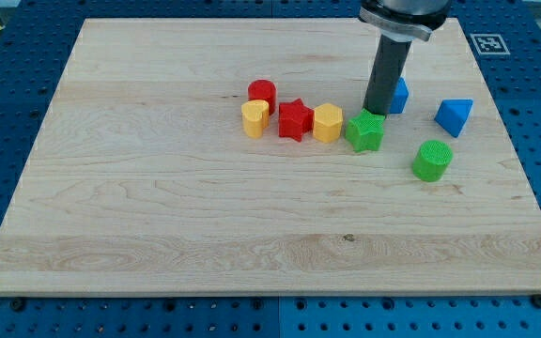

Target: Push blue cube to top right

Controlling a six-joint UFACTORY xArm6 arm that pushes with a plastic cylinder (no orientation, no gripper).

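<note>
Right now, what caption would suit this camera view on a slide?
My tip sits beside the blue cube, just behind the green star, on a wooden board of coloured blocks.

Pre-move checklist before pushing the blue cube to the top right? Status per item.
1. Blue cube in view: ok, though partly hidden behind the dark rod.
2. My tip placed at the cube's left side: ok; actual contact cannot tell.
3. Green star block just in front of the tip: not ok, may get dragged.
4. Blue triangular block off the up-right path: ok, it sits to the cube's right and lower.
5. Top right corner of the wooden board free of blocks: ok.
</note>
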